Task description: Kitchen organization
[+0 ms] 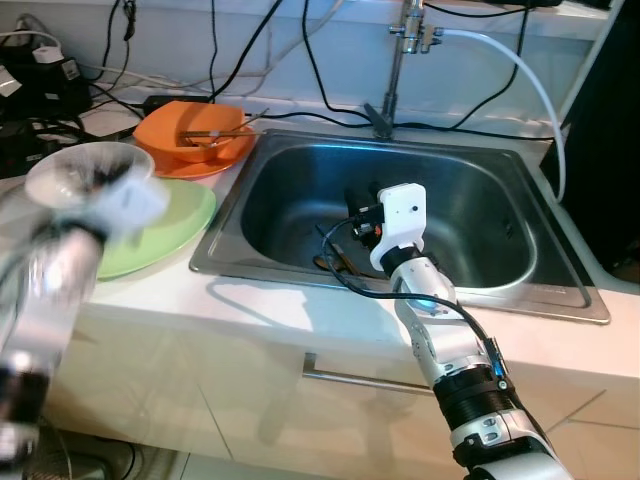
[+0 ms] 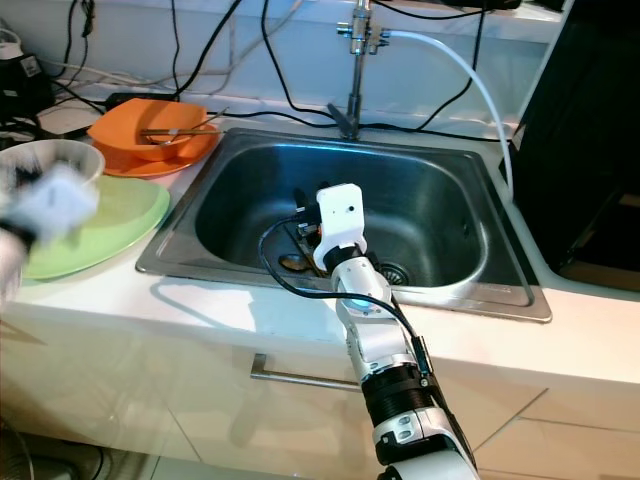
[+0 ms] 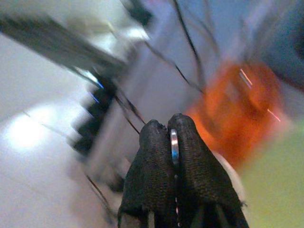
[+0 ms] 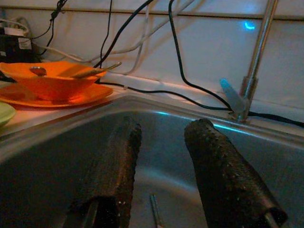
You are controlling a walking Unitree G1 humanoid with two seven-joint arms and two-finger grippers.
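At the left, over the green plate (image 1: pixel 170 225), my left arm is motion-blurred. Its left gripper (image 3: pixel 169 129) is shut on the thin rim of a white bowl (image 1: pixel 75 172), and the rim shows between the fingertips in the left wrist view. My right gripper (image 4: pixel 164 130) hangs open inside the steel sink (image 1: pixel 300 150), its fingers (image 4: pixel 216 164) apart with nothing between them. Below it, several utensils (image 1: pixel 337 262) lie on the sink floor. An orange bowl (image 1: pixel 195 135) with utensils in it sits on an orange plate beside the sink's back left corner.
A faucet (image 1: pixel 392 70) with a white hose (image 1: pixel 530 75) rises behind the sink. Black cables and a power strip (image 1: pixel 35 70) crowd the back of the counter. A drawer handle (image 1: pixel 350 378) lies under the counter edge. A dark object stands at the far right.
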